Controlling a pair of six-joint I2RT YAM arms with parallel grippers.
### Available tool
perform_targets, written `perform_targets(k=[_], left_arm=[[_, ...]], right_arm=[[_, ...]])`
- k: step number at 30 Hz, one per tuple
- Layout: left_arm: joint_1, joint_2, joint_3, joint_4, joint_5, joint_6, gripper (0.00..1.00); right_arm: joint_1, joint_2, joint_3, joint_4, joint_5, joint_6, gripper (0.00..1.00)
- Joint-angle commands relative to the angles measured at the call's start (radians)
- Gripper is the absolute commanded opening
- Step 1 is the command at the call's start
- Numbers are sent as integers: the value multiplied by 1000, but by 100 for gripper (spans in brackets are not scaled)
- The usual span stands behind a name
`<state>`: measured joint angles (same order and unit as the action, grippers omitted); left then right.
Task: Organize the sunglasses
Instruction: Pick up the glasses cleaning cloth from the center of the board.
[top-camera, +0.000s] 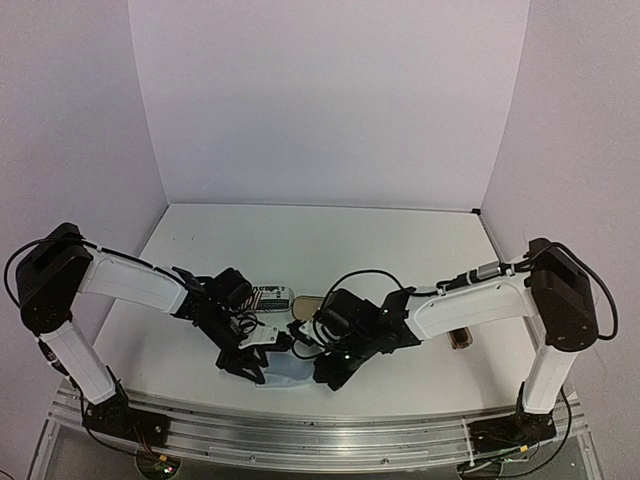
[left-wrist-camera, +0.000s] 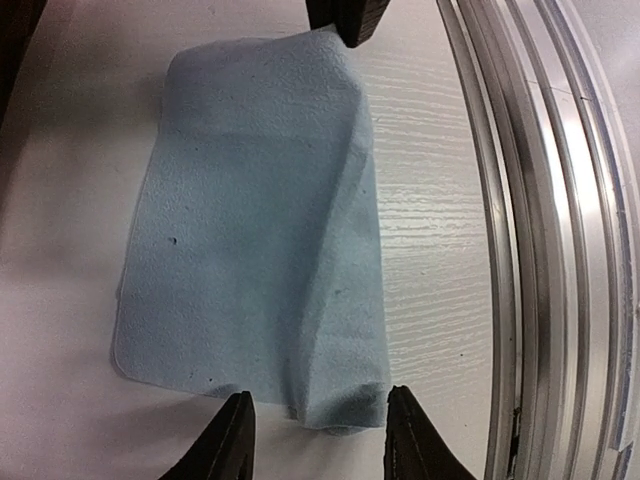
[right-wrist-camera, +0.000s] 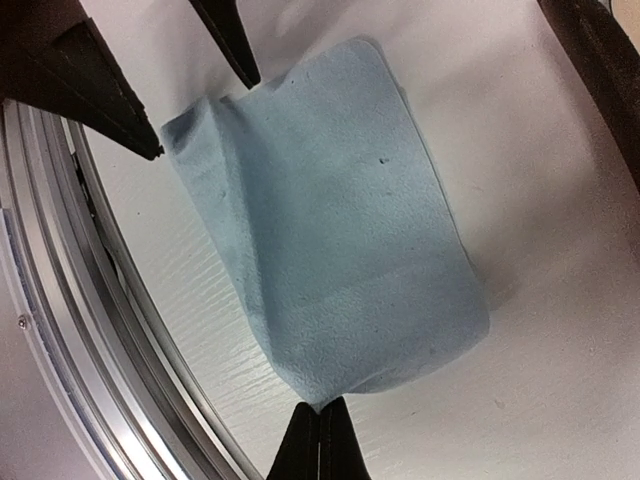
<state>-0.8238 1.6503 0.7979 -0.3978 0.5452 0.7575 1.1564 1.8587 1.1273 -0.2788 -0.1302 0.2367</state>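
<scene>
A light-blue cloth (top-camera: 290, 375) (left-wrist-camera: 260, 220) (right-wrist-camera: 330, 230) lies near the table's front edge, between both grippers. My right gripper (top-camera: 326, 376) (right-wrist-camera: 322, 415) is shut on one corner of it and lifts that corner slightly. My left gripper (top-camera: 256, 362) (left-wrist-camera: 320, 440) stands open at the opposite end, its fingertips either side of the cloth's bunched corner without pinching it. A flat tan thing, like a case or tray, partly shows, behind the right arm in the top view. The wrist views show no sunglasses.
A stripe-patterned case (top-camera: 272, 296) lies behind the left wrist. A small dark oblong thing (top-camera: 461, 340) sits under the right forearm, too small to identify. The metal rail (top-camera: 320, 430) (left-wrist-camera: 540, 250) (right-wrist-camera: 90, 330) runs along the front edge, close to the cloth.
</scene>
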Motion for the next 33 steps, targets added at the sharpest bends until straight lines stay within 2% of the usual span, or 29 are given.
perform_targets(k=[1, 5, 8, 14, 20, 29, 33], left_arm=[[2, 31, 39, 49, 4, -5, 36], [0, 72, 60, -4, 48, 20, 28], [-13, 62, 34, 2, 23, 53, 21], [-17, 62, 50, -8, 10, 68, 1], [-15, 25, 91, -61, -11, 40, 0], [6, -170, 141, -70, 3, -4, 0], [5, -205, 136, -78, -12, 9, 0]], right_arm=[[2, -50, -7, 38, 5, -5, 0], [2, -54, -12, 43, 14, -7, 0], [2, -60, -17, 44, 23, -7, 0], [2, -56, -18, 46, 22, -10, 0], [2, -66, -29, 44, 31, -5, 0], [-20, -138, 4, 20, 88, -8, 0], [-38, -149, 34, -7, 98, -8, 0]])
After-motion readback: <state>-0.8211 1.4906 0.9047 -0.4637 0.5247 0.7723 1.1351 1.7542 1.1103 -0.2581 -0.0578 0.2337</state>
